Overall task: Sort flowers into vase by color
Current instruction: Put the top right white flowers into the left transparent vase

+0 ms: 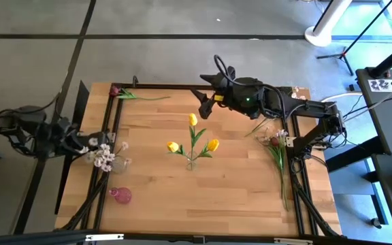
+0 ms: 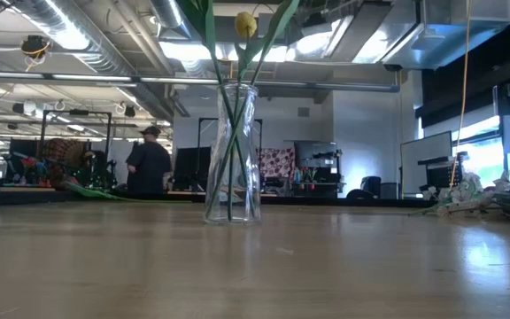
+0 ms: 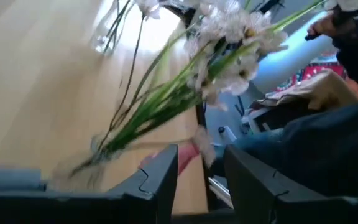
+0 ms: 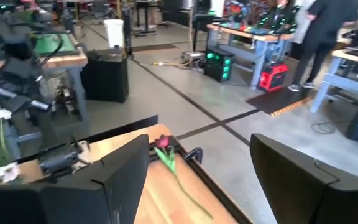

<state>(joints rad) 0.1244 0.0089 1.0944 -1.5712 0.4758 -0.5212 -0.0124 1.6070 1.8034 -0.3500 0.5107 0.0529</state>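
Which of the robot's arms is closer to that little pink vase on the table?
Left. The left gripper sits at the table's left edge, just beyond the small pink glass vase; the right gripper hovers far across the table near the back edge.

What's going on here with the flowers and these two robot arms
The robot is sorting artificial flowers into vases by color. Three yellow tulips already stand in the clear glass vase at the table's middle. The left gripper is by the white-pink sprays at the left edge, jaws open. The right gripper hovers open over the table's far side. A dark red bloom lies at the far left corner, more flowers at the right edge.
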